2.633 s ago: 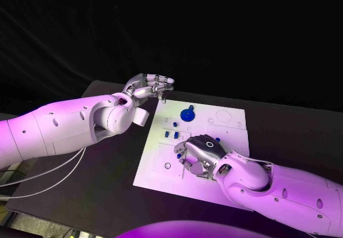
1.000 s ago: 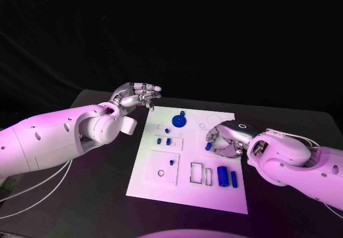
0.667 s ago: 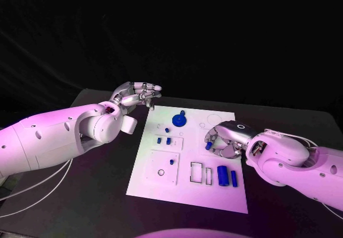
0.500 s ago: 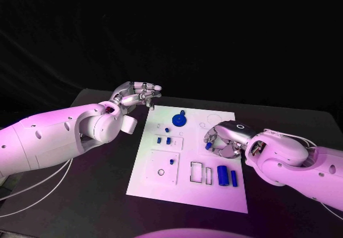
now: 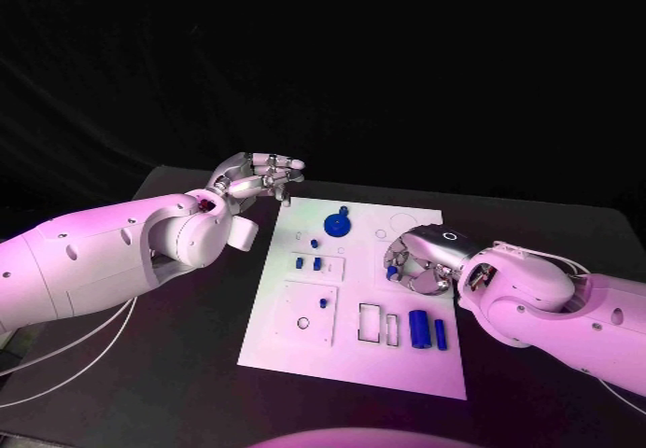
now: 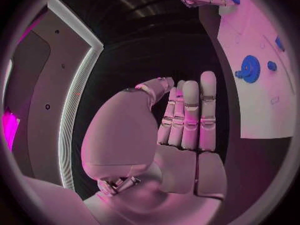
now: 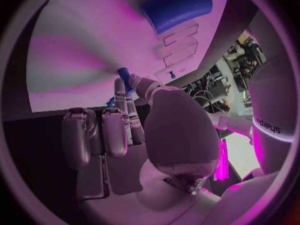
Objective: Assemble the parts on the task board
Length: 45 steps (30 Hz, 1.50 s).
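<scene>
The white task board (image 5: 353, 350) lies in the middle of the black table. My right hand (image 5: 420, 261) hovers over its right side and pinches a small blue part (image 5: 392, 273) between thumb and finger; the right wrist view shows that part (image 7: 123, 76) at the fingertips above the board (image 7: 81, 50). My left hand (image 5: 259, 175) hangs raised beyond the board's far left corner, holding nothing, its fingers (image 6: 187, 115) side by side and stretched out. A blue disc with a knob (image 5: 337, 224) sits at the board's far edge. Two blue cylinders (image 5: 428, 331) lie near its right front.
Two small blue pegs (image 5: 308, 265) stand in a framed recess on the board's left half, with rectangular slots (image 5: 377, 325) and a round hole (image 5: 303, 325) further forward. In the left wrist view the blue disc (image 6: 250, 67) lies on the board (image 6: 262, 100). Black table surrounds the board.
My right hand has come off the board's near middle to its right side, taken hold of a blue part there, and lately shifted slightly. The left hand has stayed raised.
</scene>
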### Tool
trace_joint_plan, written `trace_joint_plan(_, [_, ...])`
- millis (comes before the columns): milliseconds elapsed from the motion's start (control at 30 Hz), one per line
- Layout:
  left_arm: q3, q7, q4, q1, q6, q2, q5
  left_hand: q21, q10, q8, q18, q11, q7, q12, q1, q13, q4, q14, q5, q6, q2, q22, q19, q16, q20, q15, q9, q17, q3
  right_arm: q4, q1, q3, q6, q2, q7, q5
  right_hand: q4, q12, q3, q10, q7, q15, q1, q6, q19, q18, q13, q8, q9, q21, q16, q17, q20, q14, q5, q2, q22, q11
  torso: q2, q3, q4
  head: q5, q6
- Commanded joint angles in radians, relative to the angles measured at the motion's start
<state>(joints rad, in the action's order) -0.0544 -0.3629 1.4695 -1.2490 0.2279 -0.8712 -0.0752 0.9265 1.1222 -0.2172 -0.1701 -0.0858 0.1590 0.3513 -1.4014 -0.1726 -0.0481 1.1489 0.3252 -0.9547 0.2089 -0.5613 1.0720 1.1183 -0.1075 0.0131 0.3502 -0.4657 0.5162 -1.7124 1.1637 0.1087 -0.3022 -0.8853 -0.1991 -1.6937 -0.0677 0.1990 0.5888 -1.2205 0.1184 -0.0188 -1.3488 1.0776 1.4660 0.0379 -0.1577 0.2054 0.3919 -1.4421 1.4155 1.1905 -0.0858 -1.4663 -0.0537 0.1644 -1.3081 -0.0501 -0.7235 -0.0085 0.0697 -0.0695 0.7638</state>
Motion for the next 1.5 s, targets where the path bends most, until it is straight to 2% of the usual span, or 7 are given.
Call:
trace_joint_plan(33, [0.001, -0.001, 0.001, -0.001, -0.018, 0.002, 0.005, -0.005, -0.008, -0.005, -0.014, -0.002, 0.004, 0.006, -0.001, -0.001, 0.002, -0.007, 0.006, -0.004, -0.010, 0.001, 0.000, -0.003, 0.005, -0.002, -0.001, 0.001, -0.002, -0.002, -0.002, 0.001, -0.025, 0.002, -0.027, -0.057, 0.003, 0.007, 0.012, -0.009, -0.008, -0.008, -0.010, 0.018, 0.054, -0.009, -0.002, 0.024, 0.025, -0.004, 0.003, 0.001, 0.006, -0.036, 0.000, -0.030, -0.201, 0.002, 0.000, -0.0006, 0.0005, -0.001, 0.001])
trace_joint_plan(333, [0.000, 0.000, -0.003, -0.001, -0.020, 0.002, 0.005, -0.005, -0.008, -0.005, -0.014, -0.002, 0.004, 0.006, -0.001, -0.001, 0.002, -0.007, 0.006, -0.004, -0.010, 0.001, 0.000, -0.003, 0.005, -0.002, -0.001, 0.001, -0.002, -0.045, -0.001, 0.000, -0.094, -0.018, -0.027, -0.067, 0.016, 0.003, 0.026, -0.016, -0.007, -0.010, -0.010, 0.015, 0.057, -0.010, -0.004, 0.038, 0.041, -0.012, 0.004, 0.003, 0.009, -0.037, -0.001, -0.026, -0.206, 0.004, 0.003, 0.0001, -0.0015, -0.001, 0.000])
trace_joint_plan(667, [-0.001, 0.002, -0.014, -0.001, -0.023, 0.007, 0.005, -0.006, -0.009, -0.006, -0.014, -0.002, 0.004, 0.007, -0.001, -0.002, 0.002, -0.007, 0.005, -0.004, -0.010, 0.001, 0.000, -0.003, 0.005, -0.002, -0.001, 0.002, -0.003, -0.118, 0.017, -0.006, -0.179, -0.042, -0.005, 0.017, 0.018, -0.001, 0.024, -0.019, -0.010, -0.010, 0.005, 0.014, 0.058, -0.011, -0.005, 0.050, 0.053, -0.014, 0.004, 0.001, 0.010, -0.037, 0.001, -0.011, -0.207, 0.004, 0.004, 0.0001, -0.0012, 0.001, -0.008])
trace_joint_plan(967, [-0.003, 0.003, -0.020, -0.001, -0.026, 0.011, 0.005, -0.006, -0.009, -0.006, -0.014, -0.002, 0.004, 0.007, -0.001, -0.002, 0.002, -0.007, 0.005, -0.004, -0.010, 0.001, 0.000, -0.003, 0.005, -0.002, -0.001, 0.002, -0.003, -0.160, 0.018, -0.007, -0.199, -0.011, 0.019, 0.080, 0.016, -0.002, 0.022, -0.020, -0.011, -0.010, 0.010, 0.013, 0.057, -0.010, -0.006, 0.052, 0.056, -0.011, 0.004, 0.000, 0.010, -0.037, 0.001, -0.007, -0.206, 0.004, 0.001, 0.0001, -0.0017, -0.009, -0.008])
trace_joint_plan(1100, [-0.003, 0.003, -0.027, -0.001, -0.029, 0.018, 0.005, -0.006, -0.009, -0.006, -0.014, -0.002, 0.004, 0.007, -0.001, -0.002, 0.002, -0.007, 0.005, -0.004, -0.010, 0.001, 0.000, -0.003, 0.005, -0.002, -0.001, 0.002, -0.003, -0.163, 0.001, -0.004, -0.200, 0.050, 0.038, 0.093, 0.016, -0.003, 0.022, -0.020, -0.011, -0.010, 0.011, 0.013, 0.057, -0.010, -0.006, 0.052, 0.056, -0.009, 0.003, -0.001, 0.010, -0.036, 0.001, -0.007, -0.205, 0.004, 0.001, -0.0001, -0.0002, -0.018, 0.000])
trace_joint_plan(1200, [-0.004, 0.003, -0.032, 0.000, -0.031, 0.025, 0.005, -0.006, -0.011, -0.005, -0.014, -0.002, 0.004, 0.008, 0.000, -0.002, 0.001, -0.008, 0.005, -0.004, -0.011, 0.001, 0.000, -0.003, 0.005, -0.002, -0.001, 0.002, -0.003, -0.152, -0.017, -0.002, -0.198, 0.093, 0.049, 0.096, 0.016, -0.003, 0.022, -0.020, -0.011, -0.010, 0.011, 0.012, 0.056, -0.010, -0.006, 0.052, 0.057, -0.008, 0.003, -0.002, 0.010, -0.036, 0.001, -0.007, -0.205, 0.004, 0.001, -0.0007, 0.0013, -0.020, 0.000])
trace_joint_plan(1500, [-0.004, 0.005, -0.043, -0.001, -0.036, 0.047, 0.005, -0.006, -0.011, -0.005, -0.014, -0.002, 0.004, 0.008, 0.000, -0.002, 0.001, -0.008, 0.005, -0.004, -0.011, 0.001, 0.000, -0.003, 0.005, -0.002, -0.001, 0.002, -0.003, -0.089, -0.066, 0.008, -0.176, 0.189, 0.079, 0.130, 0.017, -0.005, 0.021, -0.018, -0.009, -0.010, 0.013, 0.009, 0.054, -0.008, -0.006, 0.052, 0.058, -0.002, 0.002, -0.005, 0.011, -0.036, 0.000, -0.005, -0.202, 0.004, 0.001, -0.0032, 0.0007, -0.032, 0.004])
